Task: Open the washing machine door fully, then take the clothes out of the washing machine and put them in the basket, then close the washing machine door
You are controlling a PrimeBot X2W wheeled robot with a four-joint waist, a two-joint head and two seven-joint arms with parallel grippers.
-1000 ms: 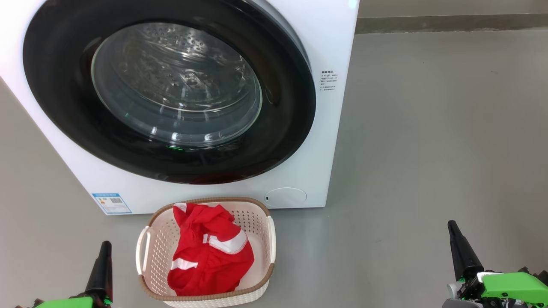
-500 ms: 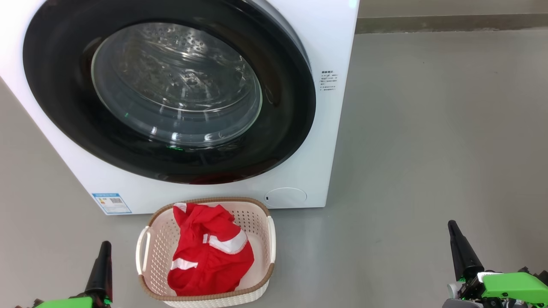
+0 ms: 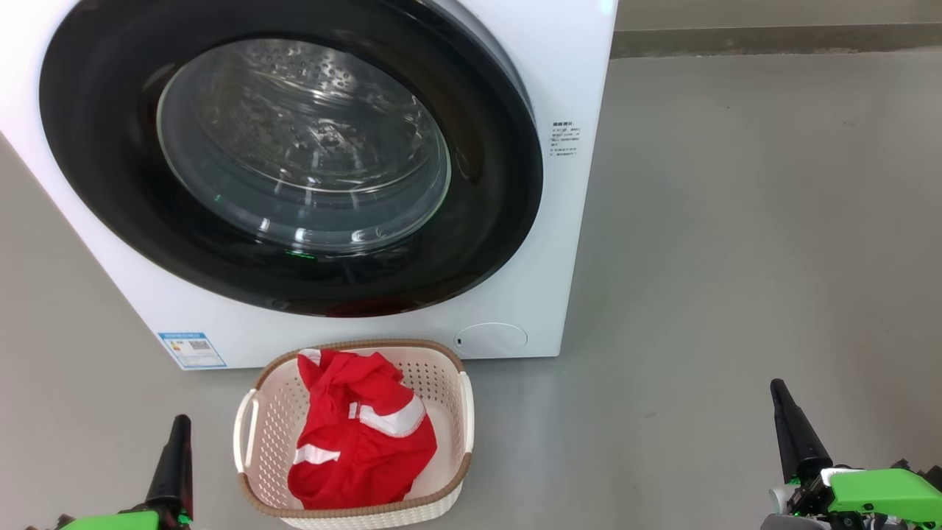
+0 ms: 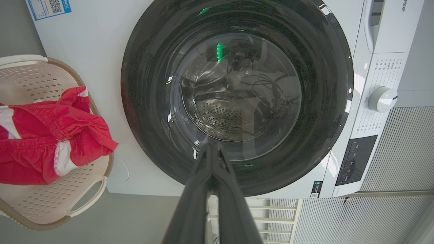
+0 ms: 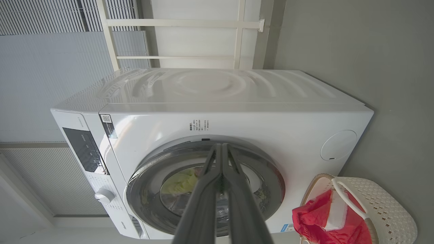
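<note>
The white washing machine [image 3: 515, 324] stands ahead with its black-rimmed round door [image 3: 294, 162] flat against the front; the steel drum shows through the glass. In front of it on the floor sits the cream basket [image 3: 254, 419] with the red, white-striped clothes [image 3: 360, 434] lying inside. My left gripper [image 3: 180, 427] is low at the left of the basket, shut and empty. At the lower right my right gripper [image 3: 776, 390] is also shut and empty, well clear of the basket. Each wrist view looks along closed fingers at the door [image 4: 237, 95] [image 5: 203, 189], and both show the basket [image 4: 40, 203] [image 5: 379, 210] with the clothes [image 4: 47, 142] [image 5: 325, 220].
Grey floor [image 3: 736, 258] stretches to the right of the machine. A grey wall base [image 3: 773, 40] runs along the back. The machine's control panel and knob [image 4: 383, 99] sit above the door. A white rack frame [image 5: 190, 37] and ribbed wall panels stand behind the machine.
</note>
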